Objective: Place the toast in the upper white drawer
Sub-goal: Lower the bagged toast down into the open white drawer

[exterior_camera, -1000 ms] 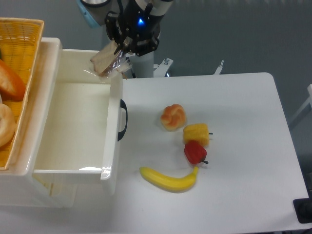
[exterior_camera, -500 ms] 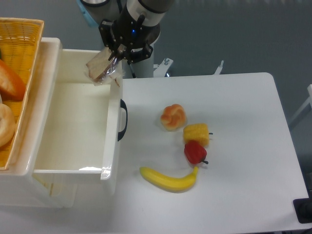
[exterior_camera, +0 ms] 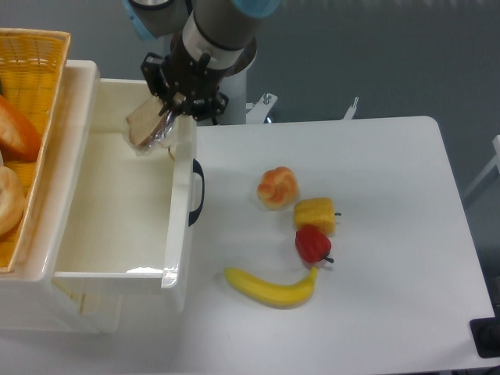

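Observation:
My gripper [exterior_camera: 170,104] is shut on the toast [exterior_camera: 147,126], a brown slice in clear crinkly plastic. It holds the toast tilted over the far right corner of the upper white drawer [exterior_camera: 178,226]. The drawer is pulled open, with its curved black handle [exterior_camera: 196,192] facing the table. The toast hangs above the drawer's inside, close to its right wall. The drawer's inside shows nothing else in it.
A yellow wicker basket [exterior_camera: 31,78] with bread and an orange item sits on top at the far left. On the white table [exterior_camera: 375,195] lie a round bun [exterior_camera: 277,187], a corn piece [exterior_camera: 315,214], a red pepper [exterior_camera: 313,244] and a banana [exterior_camera: 270,287].
My gripper has moved left and down with the toast, from above the drawer's far right edge to over its inside. The items on the table have not moved.

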`<action>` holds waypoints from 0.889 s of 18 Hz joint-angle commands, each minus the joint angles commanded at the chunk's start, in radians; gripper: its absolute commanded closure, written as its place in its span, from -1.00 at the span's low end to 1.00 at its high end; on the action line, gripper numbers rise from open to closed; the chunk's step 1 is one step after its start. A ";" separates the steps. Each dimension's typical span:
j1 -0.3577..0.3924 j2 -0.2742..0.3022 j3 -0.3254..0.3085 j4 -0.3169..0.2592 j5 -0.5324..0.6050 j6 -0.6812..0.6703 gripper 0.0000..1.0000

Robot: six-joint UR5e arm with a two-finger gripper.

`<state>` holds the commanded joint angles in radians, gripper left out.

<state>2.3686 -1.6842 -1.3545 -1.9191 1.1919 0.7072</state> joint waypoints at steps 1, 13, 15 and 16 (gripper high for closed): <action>-0.008 -0.002 0.000 0.003 0.000 -0.003 0.56; -0.031 -0.028 -0.021 0.032 0.003 -0.040 0.45; -0.032 -0.025 -0.021 0.038 0.002 -0.046 0.44; -0.032 -0.026 -0.021 0.038 0.002 -0.054 0.44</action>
<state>2.3363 -1.7104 -1.3760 -1.8807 1.1934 0.6536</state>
